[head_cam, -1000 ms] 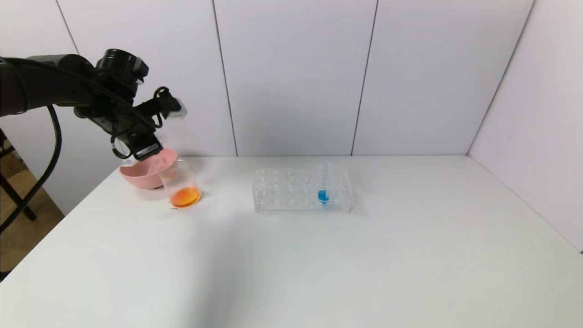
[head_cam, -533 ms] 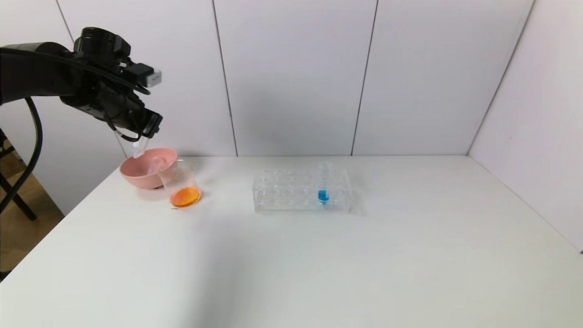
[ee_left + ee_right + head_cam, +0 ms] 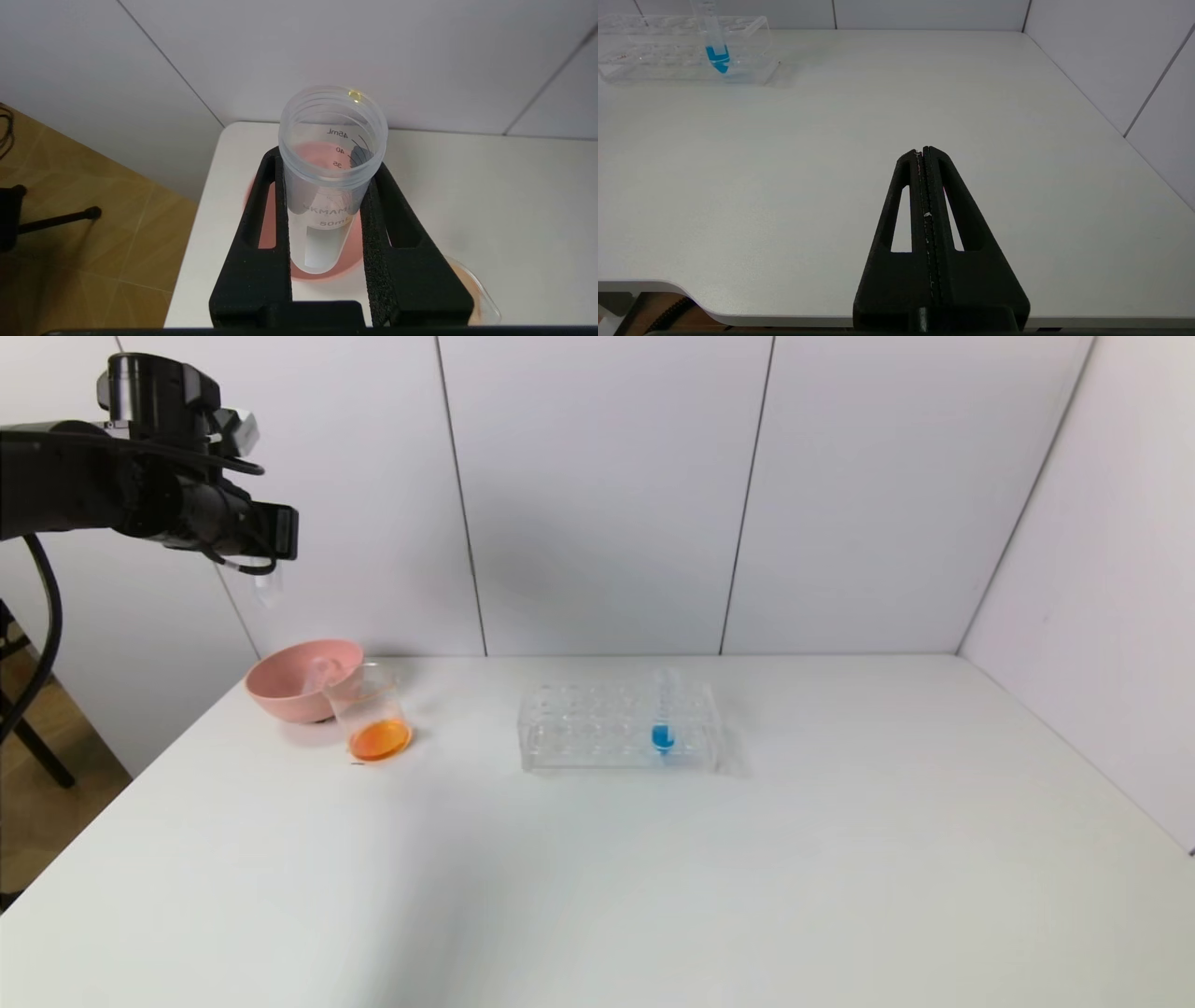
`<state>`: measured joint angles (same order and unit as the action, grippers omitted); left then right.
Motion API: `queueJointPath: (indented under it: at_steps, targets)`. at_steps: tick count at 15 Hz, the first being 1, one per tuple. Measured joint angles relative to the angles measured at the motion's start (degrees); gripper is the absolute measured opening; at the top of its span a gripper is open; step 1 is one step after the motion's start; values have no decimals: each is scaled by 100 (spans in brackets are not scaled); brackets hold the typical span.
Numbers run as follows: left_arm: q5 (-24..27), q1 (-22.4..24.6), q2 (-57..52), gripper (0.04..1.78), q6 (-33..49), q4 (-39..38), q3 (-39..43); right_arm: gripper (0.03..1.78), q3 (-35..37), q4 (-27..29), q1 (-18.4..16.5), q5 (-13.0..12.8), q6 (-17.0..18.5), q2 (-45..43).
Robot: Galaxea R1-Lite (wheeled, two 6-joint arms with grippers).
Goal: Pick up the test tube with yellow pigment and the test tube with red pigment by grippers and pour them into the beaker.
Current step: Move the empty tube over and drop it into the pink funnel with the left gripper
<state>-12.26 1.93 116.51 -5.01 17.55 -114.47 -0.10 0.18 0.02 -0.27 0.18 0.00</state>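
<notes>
My left gripper [image 3: 280, 534] is high above the pink bowl [image 3: 280, 695], at the table's far left. It is shut on an empty clear tube [image 3: 268, 584] that hangs below it. In the left wrist view the gripper [image 3: 327, 161] clamps this tube [image 3: 322, 219], which has printed graduation marks and one yellow drop on its rim. The beaker [image 3: 373, 714] stands beside the bowl and holds orange liquid; its rim shows in the left wrist view [image 3: 472, 284]. No tube with red pigment shows. My right gripper [image 3: 923, 150] is shut and empty, low over the table's near right part.
A clear tube rack [image 3: 597, 728] stands mid-table with a blue-liquid tube [image 3: 663, 719] upright in it; both show in the right wrist view, rack [image 3: 654, 46] and tube [image 3: 714, 42]. A faint clear object lies in the pink bowl. White walls stand behind and to the right.
My left gripper has risen and moved left from just over the bowl and beaker, taking the clear tube with it. The beaker, bowl and rack have not moved.
</notes>
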Motion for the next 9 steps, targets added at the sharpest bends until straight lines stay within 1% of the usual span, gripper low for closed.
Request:
queueJointPath:
  at_steps: [2, 4, 5, 9]
  targets:
    - [-610, 13, 213, 45, -16, -747, 2, 11, 0, 0, 0, 2, -2, 0]
    - [-1003, 16, 478, 45, -30, -1591, 39, 11, 0, 0, -2, 0, 0, 0]
    - [-1058, 20, 579, 45, -26, -1807, 55, 11, 0, 0, -2, 0, 0, 0]
    - [-1074, 61, 830, 45, -2, -1931, 107, 11, 0, -2, -2, 0, -2, 0]
